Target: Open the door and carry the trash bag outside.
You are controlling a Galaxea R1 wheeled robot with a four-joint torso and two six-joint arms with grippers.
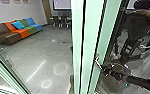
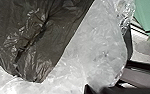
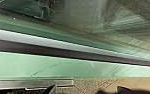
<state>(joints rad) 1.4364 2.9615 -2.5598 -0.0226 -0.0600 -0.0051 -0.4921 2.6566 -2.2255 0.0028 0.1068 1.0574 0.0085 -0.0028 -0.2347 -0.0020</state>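
Note:
The green-framed door (image 1: 91, 45) stands upright in the middle of the head view, with a metal lever handle (image 1: 98, 62) on it. Right beside this handle is my right gripper (image 1: 104, 71), reaching in from the right; how its fingertips stand is unclear. A long green door edge (image 3: 53, 65) crosses the right wrist view above the dark parts of the right gripper (image 3: 87, 89). In the left wrist view, a black trash bag (image 2: 41, 42) lies against clear crinkled plastic (image 2: 98, 47). Dark parts of the left gripper (image 2: 103, 89) show below the plastic; its grip is hidden.
Another green-framed glass panel (image 1: 9, 70) stands at the left. Beyond the doorway, grey floor (image 1: 41, 52) leads to a multicoloured sofa (image 1: 21, 31) along the wall and chairs (image 1: 60, 22) at the back. Dark glass with reflections borders the door's right side.

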